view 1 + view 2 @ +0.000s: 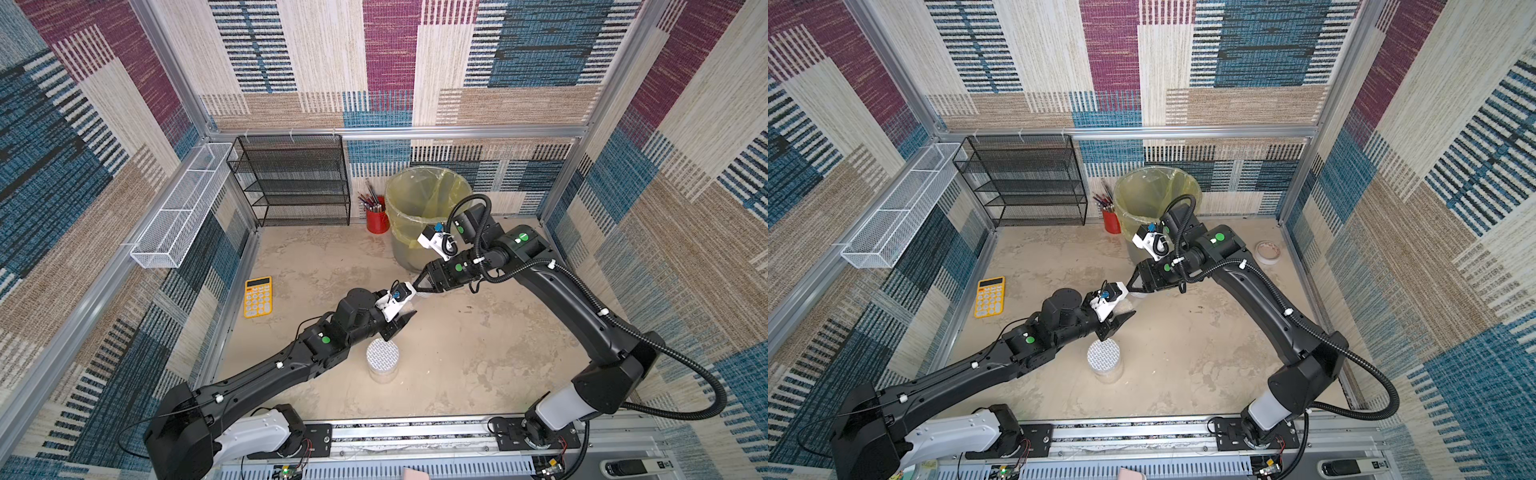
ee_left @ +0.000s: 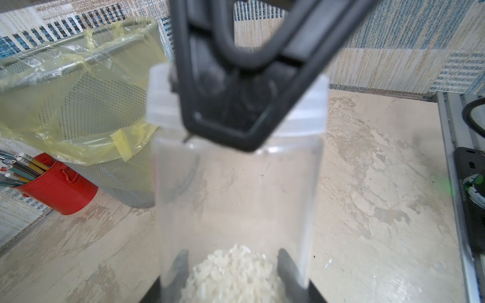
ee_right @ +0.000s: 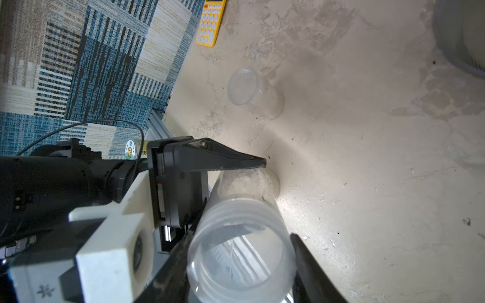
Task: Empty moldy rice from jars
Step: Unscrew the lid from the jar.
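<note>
Held jar: the held jar [image 2: 236, 196] is tilted but roughly upright, lid end up, at mid-frame in both top views, spanning the gap between the two grippers.
Long axis: in a top view it runs from lower left to upper right. The base is at the left gripper [image 2: 233, 255] and the clear lid [image 3: 241, 212] points toward the bin [image 1: 401, 232].
Moldy rice: the moldy rice [image 2: 233, 272] is heaped at the base end.
Left fingers: clenched on the jar's base end.
Right fingers: the right gripper [image 3: 240, 251] has a finger pressed against each side of the clear lid.
Other jars: the grid-lidded jar [image 1: 382, 353] stands upright just below the left gripper in frame. A smaller clear jar [image 3: 254, 94] stands apart on the tabletop [image 1: 478, 365].
Edges: metal rails [image 1: 237, 291] border the tabletop. The bin stands at upper centre with the red pencil cup [image 1: 377, 220] just beside it, the black mesh shelf [image 1: 297, 183] is at upper left, and the yellow calculator [image 1: 258, 297] lies near the left rail.
Open room: bare tabletop lower right of centre, between the grid-lidded jar and the right arm [image 1: 582, 299].
</note>
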Controlling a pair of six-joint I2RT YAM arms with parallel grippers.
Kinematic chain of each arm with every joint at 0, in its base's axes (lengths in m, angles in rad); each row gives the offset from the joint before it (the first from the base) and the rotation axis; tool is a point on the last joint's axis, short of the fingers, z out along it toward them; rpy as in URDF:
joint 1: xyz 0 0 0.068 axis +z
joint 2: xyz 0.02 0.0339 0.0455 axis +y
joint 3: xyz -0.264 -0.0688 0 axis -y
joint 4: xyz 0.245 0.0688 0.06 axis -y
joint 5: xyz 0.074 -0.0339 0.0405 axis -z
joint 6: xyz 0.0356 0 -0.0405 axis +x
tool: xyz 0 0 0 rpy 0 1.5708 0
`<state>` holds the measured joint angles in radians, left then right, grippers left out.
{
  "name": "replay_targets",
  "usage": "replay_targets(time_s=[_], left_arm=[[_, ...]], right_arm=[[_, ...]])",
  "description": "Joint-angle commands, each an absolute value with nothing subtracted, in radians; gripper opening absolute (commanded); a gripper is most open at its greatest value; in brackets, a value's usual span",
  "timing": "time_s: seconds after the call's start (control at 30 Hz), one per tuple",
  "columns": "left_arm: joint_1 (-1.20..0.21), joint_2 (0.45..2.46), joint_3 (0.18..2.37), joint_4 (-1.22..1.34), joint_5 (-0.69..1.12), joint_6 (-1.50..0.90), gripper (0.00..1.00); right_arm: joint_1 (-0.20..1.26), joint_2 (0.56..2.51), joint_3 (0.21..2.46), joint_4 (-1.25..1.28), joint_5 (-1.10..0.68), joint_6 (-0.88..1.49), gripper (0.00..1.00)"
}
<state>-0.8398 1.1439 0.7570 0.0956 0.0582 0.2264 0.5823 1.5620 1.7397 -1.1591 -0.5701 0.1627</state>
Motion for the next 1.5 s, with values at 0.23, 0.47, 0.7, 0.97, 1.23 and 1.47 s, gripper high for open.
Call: replay_targets(time_s=[0.23, 0.47, 0.7, 0.97, 1.23, 1.47], left_arm=[[-0.836, 1.12, 0.788, 0.104, 0.187, 0.228, 0.07], [-0.836, 1.111, 0.79, 0.094, 0.187, 0.226, 0.05], [-0.836, 1.107, 0.788, 0.086, 0.186, 0.231, 0.02], [-0.835, 1.101, 0.788, 0.092, 0.17, 0.233, 0.0], [-0.836, 1.09, 0.779, 0.102, 0.142, 0.236, 0.0], [-0.835, 1.092, 0.773, 0.115, 0.131, 0.232, 0.0]], right_arm=[[0.58, 1.512, 1.677, -0.989, -0.673, -0.156, 0.36], [0.578, 1.522, 1.691, -1.015, -0.718, -0.282, 0.38], [0.578, 1.497, 1.691, -0.983, -0.741, -0.439, 0.42], [0.579, 1.552, 1.711, -1.04, -0.692, -0.456, 0.48], [0.579, 1.515, 1.69, -0.981, -0.689, -0.439, 0.62], [0.579, 1.494, 1.665, -0.959, -0.692, -0.424, 0.67]])
